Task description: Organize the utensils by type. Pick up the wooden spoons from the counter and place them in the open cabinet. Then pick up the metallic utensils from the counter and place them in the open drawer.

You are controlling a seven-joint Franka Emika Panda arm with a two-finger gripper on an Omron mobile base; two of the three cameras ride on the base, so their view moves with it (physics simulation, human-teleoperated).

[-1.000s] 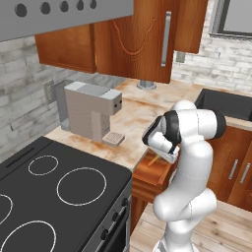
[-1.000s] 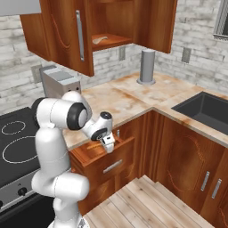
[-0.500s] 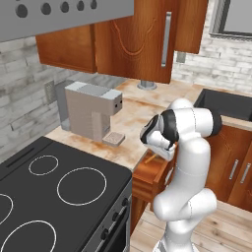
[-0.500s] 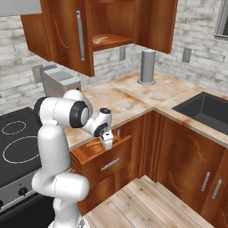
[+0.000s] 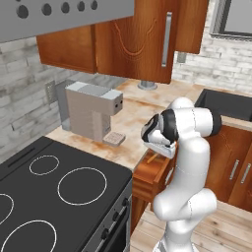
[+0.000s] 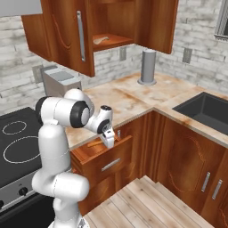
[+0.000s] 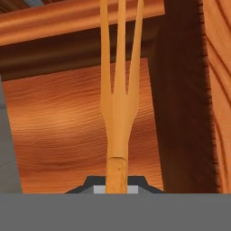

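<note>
The claw (image 6: 109,141), closed on the handle of a fork (image 7: 118,94), has moved a little higher than before and now hangs over the open drawer (image 6: 104,156), prongs pointing into it, its side wall close beside the fork and bare floor beneath.

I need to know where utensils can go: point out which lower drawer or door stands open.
The drawer directly under the end effector, beside the stove: it is pulled out from the counter front, while the cabinet doors toward the sink sit flush.
</note>
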